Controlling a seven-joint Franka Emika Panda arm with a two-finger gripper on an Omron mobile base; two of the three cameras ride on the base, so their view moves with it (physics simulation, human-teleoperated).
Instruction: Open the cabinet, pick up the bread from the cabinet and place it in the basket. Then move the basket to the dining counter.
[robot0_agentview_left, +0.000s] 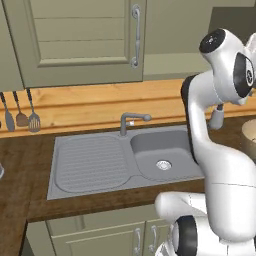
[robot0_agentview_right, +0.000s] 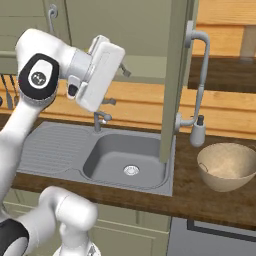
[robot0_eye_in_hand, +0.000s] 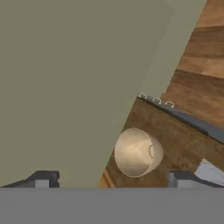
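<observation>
The cabinet's right door (robot0_agentview_right: 175, 75) stands swung open, edge-on to the right base view, with its curved silver handle (robot0_agentview_right: 200, 75) facing right. Its left door (robot0_agentview_left: 85, 40) is shut. My gripper (robot0_agentview_right: 123, 70) hovers above the sink, left of the open door, and its fingertips (robot0_eye_in_hand: 43, 178) stand far apart with nothing between them, so it is open. In the hand view the door's flat green face (robot0_eye_in_hand: 65, 65) is close ahead. The beige basket (robot0_agentview_right: 227, 165) (robot0_eye_in_hand: 138, 153) (robot0_agentview_left: 248, 131) sits on the dark wood counter right of the sink. The bread is hidden, and the dining counter is out of view.
A grey sink (robot0_agentview_left: 125, 160) with a faucet (robot0_agentview_left: 131, 120) lies below the arm. A soap dispenser (robot0_agentview_right: 197, 132) stands between the sink and the basket. Utensils (robot0_agentview_left: 22, 115) hang on the wall at the left. Low cabinets (robot0_agentview_left: 135, 240) run under the counter.
</observation>
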